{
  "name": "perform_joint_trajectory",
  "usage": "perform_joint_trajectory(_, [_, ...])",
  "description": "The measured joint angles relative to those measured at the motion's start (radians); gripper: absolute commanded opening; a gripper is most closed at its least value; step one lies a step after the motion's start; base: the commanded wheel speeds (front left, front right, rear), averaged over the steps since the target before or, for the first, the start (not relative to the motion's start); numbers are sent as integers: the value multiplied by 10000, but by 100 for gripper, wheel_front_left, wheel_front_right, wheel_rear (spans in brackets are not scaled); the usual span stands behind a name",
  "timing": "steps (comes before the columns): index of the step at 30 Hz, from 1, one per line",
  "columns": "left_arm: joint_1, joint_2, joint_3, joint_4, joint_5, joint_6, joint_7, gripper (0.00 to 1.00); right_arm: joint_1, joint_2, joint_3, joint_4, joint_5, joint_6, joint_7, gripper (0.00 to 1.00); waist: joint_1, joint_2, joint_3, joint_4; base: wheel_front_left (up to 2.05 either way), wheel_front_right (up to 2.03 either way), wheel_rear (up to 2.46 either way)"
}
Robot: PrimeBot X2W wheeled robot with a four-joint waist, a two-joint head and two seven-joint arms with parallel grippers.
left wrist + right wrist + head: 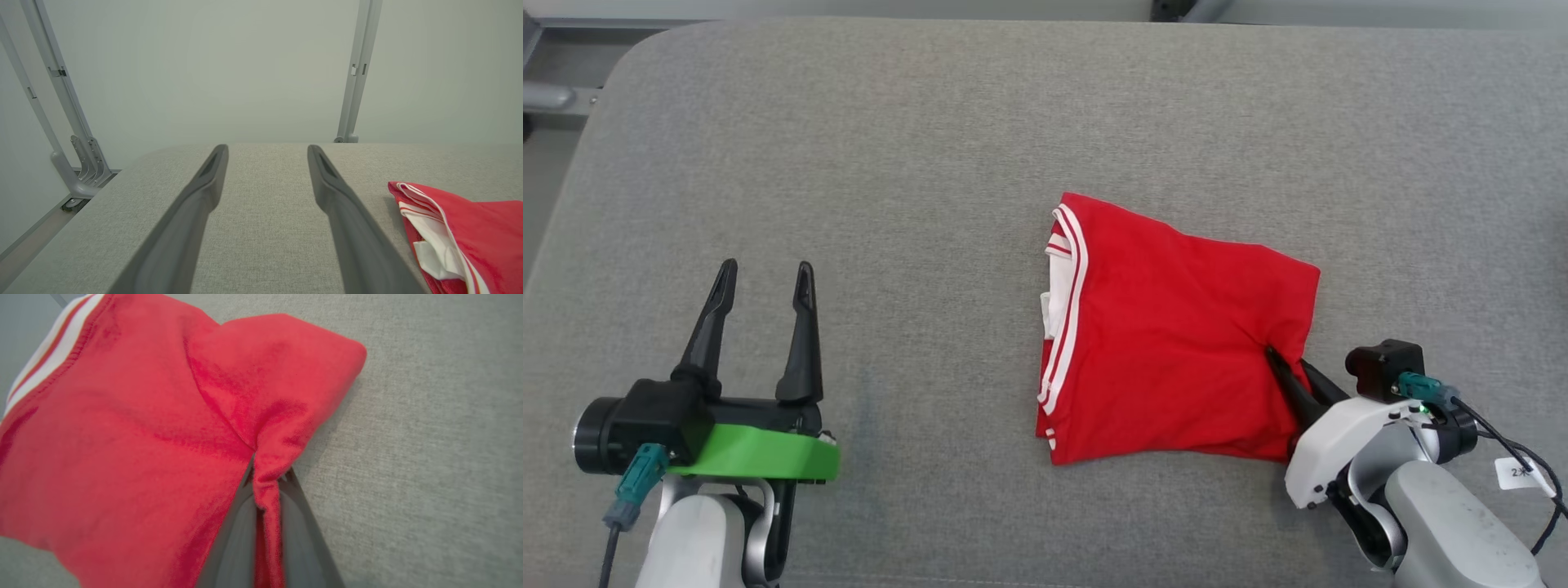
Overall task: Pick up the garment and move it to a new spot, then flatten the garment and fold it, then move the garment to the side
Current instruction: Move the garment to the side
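Note:
The garment [1168, 335] is a red shirt with white stripes, folded into a rough rectangle on the grey padded table [931, 147], right of centre. My right gripper [1278, 359] is shut on the garment's right edge, pinching a ridge of red cloth [265, 486] between its two dark fingers. My left gripper [764, 282] hovers open at the lower left, well apart from the garment, with nothing between its fingers. In the left wrist view the garment's striped edge [449, 228] lies to the right of the left gripper [267, 153].
The table's rounded far-left corner [645, 49] and left edge drop to the floor. Grey metal frame posts [355, 81] stand behind the table. Bare grey surface stretches left of and beyond the garment.

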Motion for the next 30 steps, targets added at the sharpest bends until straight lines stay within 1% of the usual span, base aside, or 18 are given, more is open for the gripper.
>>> perform_joint_trajectory(4, [-4,165,94,-167,4,36,-2,100,35,-424,257,-512,-113,0,-100,0,0,0,30,-424,0,0,0])
perform_joint_trajectory(11, [-175,366,84,-583,4,63,144,100,75,-1549,286,-1691,-594,-2,79,0,0,0,200,-1494,0,0,0])
perform_joint_trajectory(12, [-328,426,44,-734,13,61,236,100,-158,-1933,401,-1985,-711,-4,257,0,0,0,292,-1829,0,0,0])
perform_joint_trajectory(16, [-640,606,-56,-1080,84,31,479,100,-1272,-2801,1057,-2648,-610,0,543,0,0,0,579,-2493,0,0,0])
perform_joint_trajectory(19, [-968,765,-173,-1325,146,-19,679,100,-2148,-3753,1189,-2922,-437,-4,617,0,0,0,943,-2889,0,0,0])
perform_joint_trajectory(22, [-1212,945,-221,-1599,219,-61,876,100,-2770,-4544,890,-3200,-217,-4,671,0,0,1,1406,-3195,0,0,0])
perform_joint_trajectory(25, [-1380,1143,-257,-1818,286,-98,1066,100,-3131,-5181,203,-3208,71,-4,708,0,0,0,1889,-3480,0,0,0])
perform_joint_trajectory(27, [-1532,1218,-301,-1965,318,-104,1160,100,-3182,-5574,-263,-3043,290,-4,759,0,0,1,2213,-3649,0,0,0])
perform_joint_trajectory(30, [-1769,1333,-399,-2163,395,-150,1321,100,-3178,-5981,-955,-2571,652,-4,825,0,0,0,2699,-3848,0,0,0])
